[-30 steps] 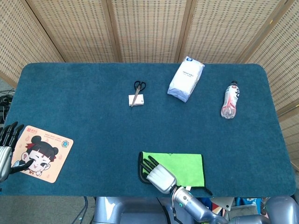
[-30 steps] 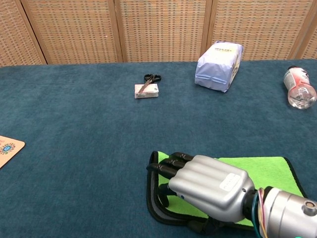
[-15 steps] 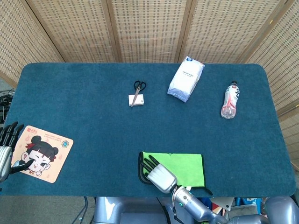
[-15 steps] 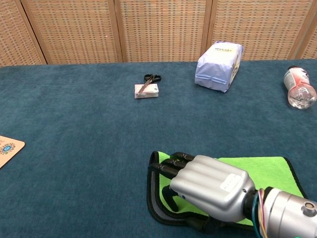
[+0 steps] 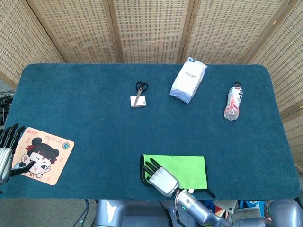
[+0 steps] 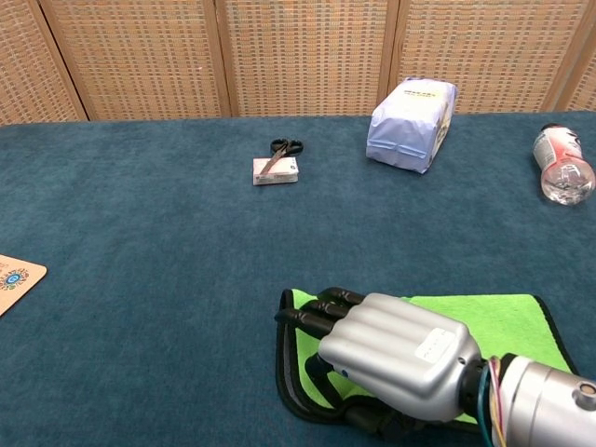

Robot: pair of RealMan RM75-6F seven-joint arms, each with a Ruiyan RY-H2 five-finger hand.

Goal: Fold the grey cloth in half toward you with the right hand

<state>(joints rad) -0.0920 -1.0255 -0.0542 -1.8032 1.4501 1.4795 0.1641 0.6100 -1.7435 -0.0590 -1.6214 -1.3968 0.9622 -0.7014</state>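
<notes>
The cloth [image 5: 182,169] lies at the near edge of the counter [image 5: 94,123], right of centre, its upper face bright green with a dark border; a grey band shows along its left edge in the chest view. The right robot hand [image 6: 396,358] rests on the cloth's left end, palm down, its dark fingers [image 6: 321,312] stretched out side by side toward the far-left corner of the fabric. In the chest view the thumb seems to curl under the hand by the cloth's dark edge, but whether it pinches the fabric cannot be told. The same hand shows in the head view [image 5: 161,177] low on the cloth's left part, its wrist running off the counter's near edge. The left robot hand [image 5: 5,149] sits at the counter's far left edge, fingers extended and a little spread, holding nothing; it hangs above the left edge of a mat [image 5: 41,155] printed with a cartoon face. Further back, near the middle, scissors [image 5: 139,92] lie across a small white box [image 5: 138,101]. A white bag [image 5: 188,80] stands to their right, and a bottle [image 5: 233,101] with a red label lies on its side well to the right of the bag. A woven screen [image 5: 151,28] stands behind the counter.
</notes>
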